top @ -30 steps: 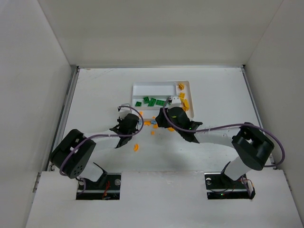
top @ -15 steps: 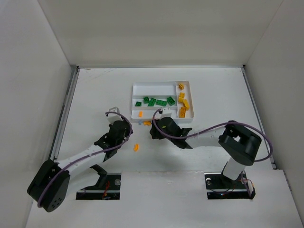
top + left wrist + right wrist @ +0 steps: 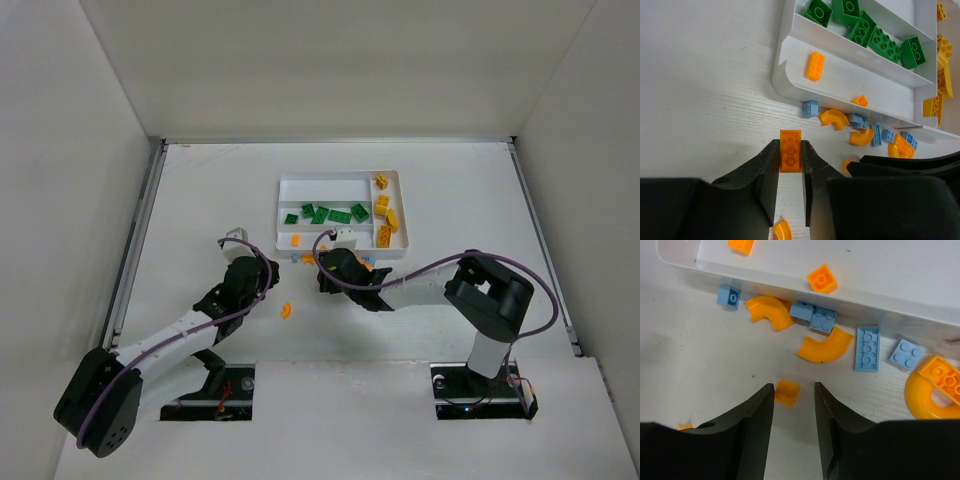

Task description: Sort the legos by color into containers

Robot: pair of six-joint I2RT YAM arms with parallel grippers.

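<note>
White table [image 3: 200, 190] boxed by plain white walls [image 3: 330, 60]; seemingly metal edge rails [image 3: 140, 220].

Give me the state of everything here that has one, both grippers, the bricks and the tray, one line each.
Left gripper: jaws shut on orange plate.
Right gripper: jaws open, straddling small orange brick on the table.
Green legos: sorted, in the tray's middle slot.
Yellow legos: sorted, in the end slot.
Light blue legos: loose on the table, beside the tray.

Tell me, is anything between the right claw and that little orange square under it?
Nothing visible. The small orange brick lies alone on the table, in the gap of the open right gripper.
</note>
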